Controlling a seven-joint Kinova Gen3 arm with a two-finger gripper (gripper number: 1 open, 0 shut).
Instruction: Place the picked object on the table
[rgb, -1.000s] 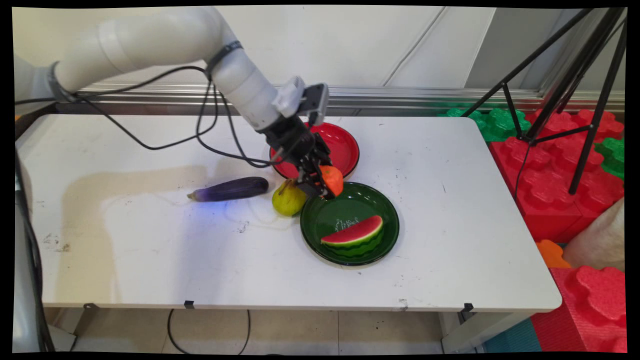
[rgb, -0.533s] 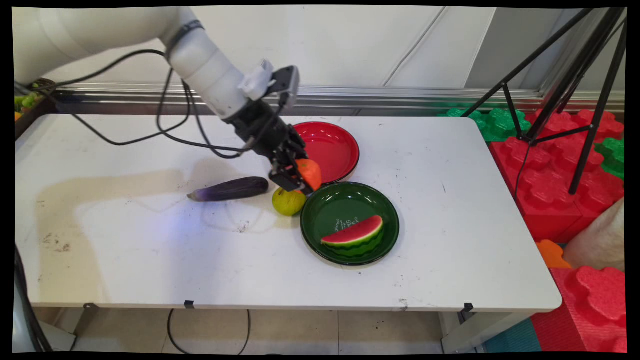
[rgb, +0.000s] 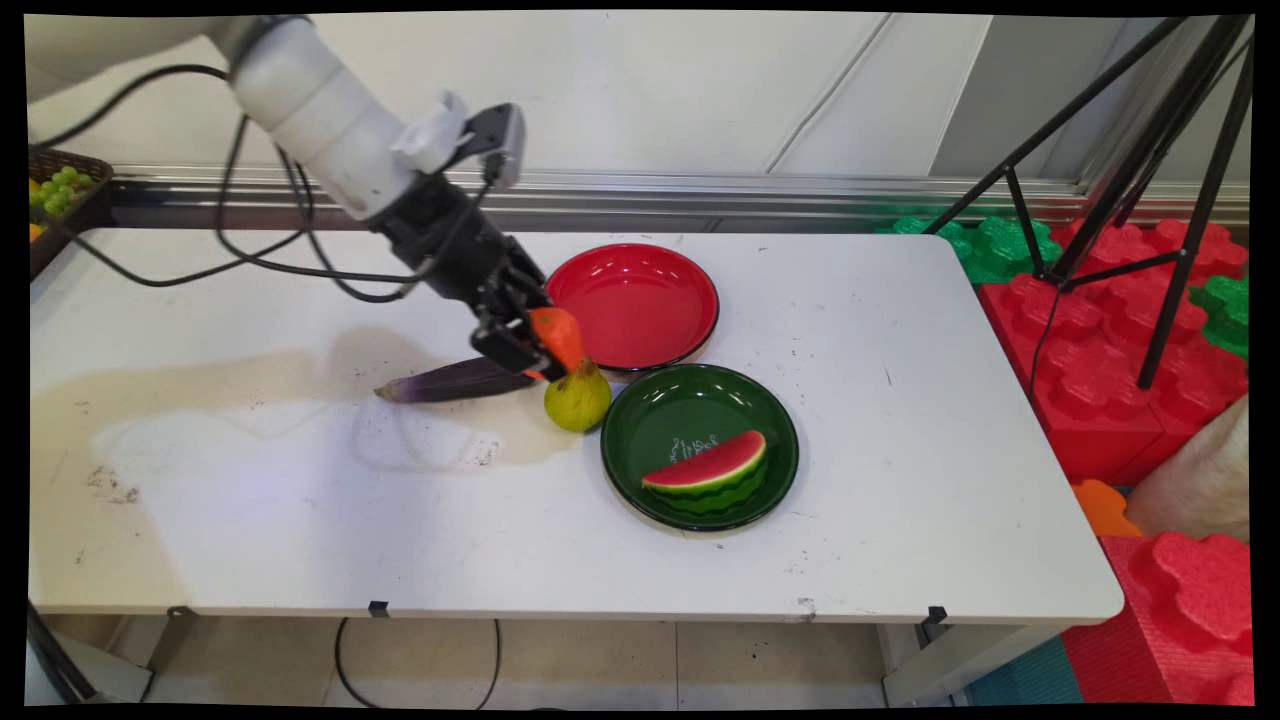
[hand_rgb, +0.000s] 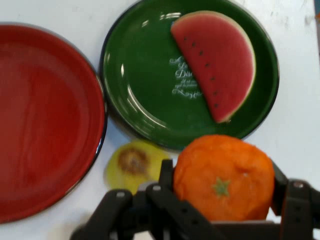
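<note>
Grip: my gripper (rgb: 540, 352) is clamped on an orange fruit (hand_rgb: 223, 178), carrying it clear of the table (rgb: 900, 330).
Below: pear (rgb: 577, 397), beside the green plate's (rgb: 640, 410) left rim.

White table (rgb: 900, 420) bears red plate (rgb: 640, 300), green plate (rgb: 680, 415), pear (rgb: 578, 398), eggplant (rgb: 450, 381).

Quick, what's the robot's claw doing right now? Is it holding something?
Gripper: shut on the orange fruit, held in the air above the yellow-green pear and the eggplant.
</note>
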